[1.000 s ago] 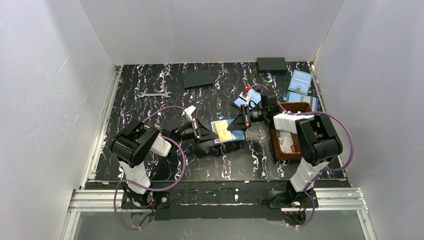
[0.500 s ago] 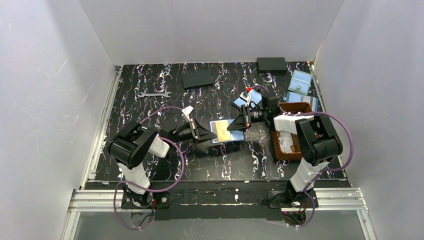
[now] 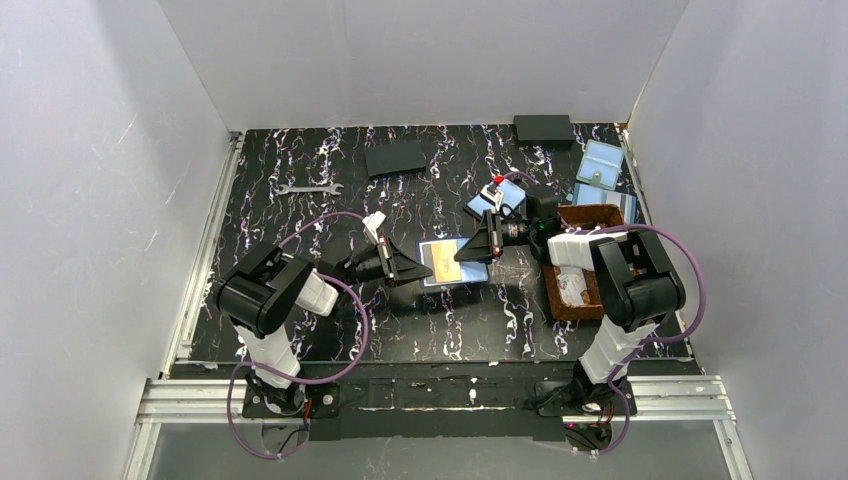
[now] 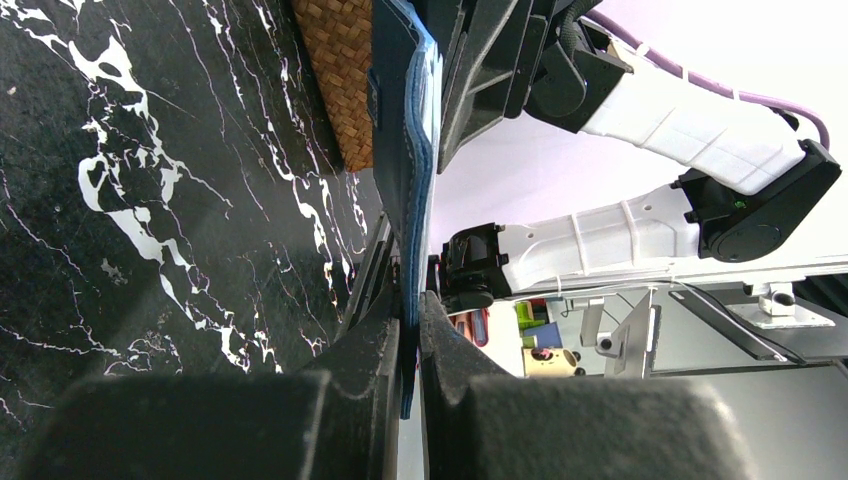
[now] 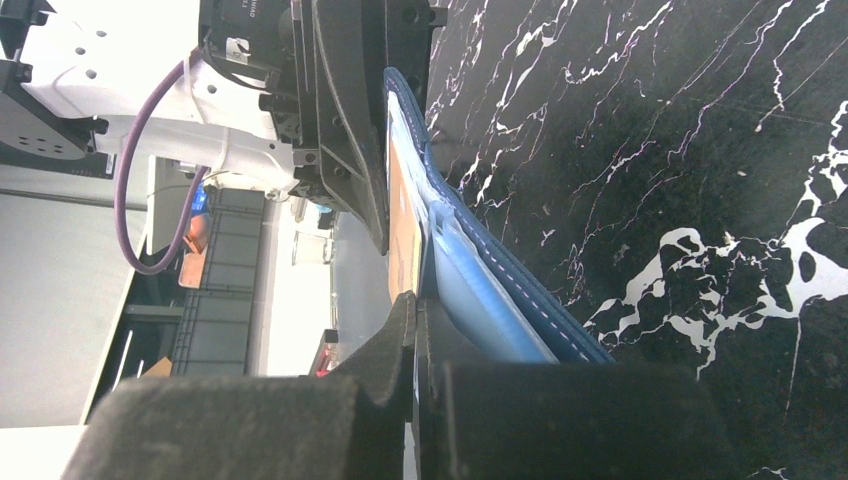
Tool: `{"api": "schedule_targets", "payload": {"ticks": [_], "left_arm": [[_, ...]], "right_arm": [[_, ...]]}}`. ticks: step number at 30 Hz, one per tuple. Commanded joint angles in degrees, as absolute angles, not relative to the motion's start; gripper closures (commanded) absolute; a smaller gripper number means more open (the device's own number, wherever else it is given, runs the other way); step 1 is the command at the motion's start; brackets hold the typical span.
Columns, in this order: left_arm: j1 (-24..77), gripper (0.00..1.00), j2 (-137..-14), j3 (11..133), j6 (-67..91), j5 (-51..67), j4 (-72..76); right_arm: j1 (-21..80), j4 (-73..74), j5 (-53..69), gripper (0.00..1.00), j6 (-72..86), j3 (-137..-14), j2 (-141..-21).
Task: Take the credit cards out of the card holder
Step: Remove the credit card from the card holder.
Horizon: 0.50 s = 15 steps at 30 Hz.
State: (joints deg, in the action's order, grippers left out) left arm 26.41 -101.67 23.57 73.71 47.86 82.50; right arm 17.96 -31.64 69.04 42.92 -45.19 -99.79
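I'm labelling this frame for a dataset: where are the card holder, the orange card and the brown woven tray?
card holder (image 3: pixel 472 273), top view, on its light blue inner pocket.
orange card (image 3: pixel 447 263), top view, on the middle of its face.
brown woven tray (image 3: pixel 551 290), top view, on its left wall.

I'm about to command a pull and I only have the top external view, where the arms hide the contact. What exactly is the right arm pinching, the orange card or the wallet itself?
Observer: The right wrist view shows the right fingers shut on the orange card at its edge, just beside the light blue pocket.
Operator: And the left arm?
Observer: In the left wrist view the left fingers are shut on the card holder, which appears edge-on there, navy cover facing the table.
Operator: Any dark card showing?
Observer: None in either wrist view; only the orange one is visible.
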Motion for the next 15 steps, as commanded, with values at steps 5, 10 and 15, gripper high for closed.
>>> {"api": "schedule_targets", "payload": {"ticks": [5, 10, 15], "left_arm": [[22.8, 1.00, -99.8, 21.8, 72.5, 50.7, 83.8], [20.9, 1.00, -98.3, 22.0, 73.3, 50.8, 83.8], [20.2, 1.00, -98.1, 22.3, 73.7, 51.4, 83.8]], "right_arm": [[15.8, -34.6, 69.6, 0.99, 42.0, -44.3, -97.7], [18.2, -32.2, 70.1, 0.99, 39.9, -44.9, -97.7], [18.1, -31.8, 70.6, 0.99, 39.6, -45.7, -97.7]]}}
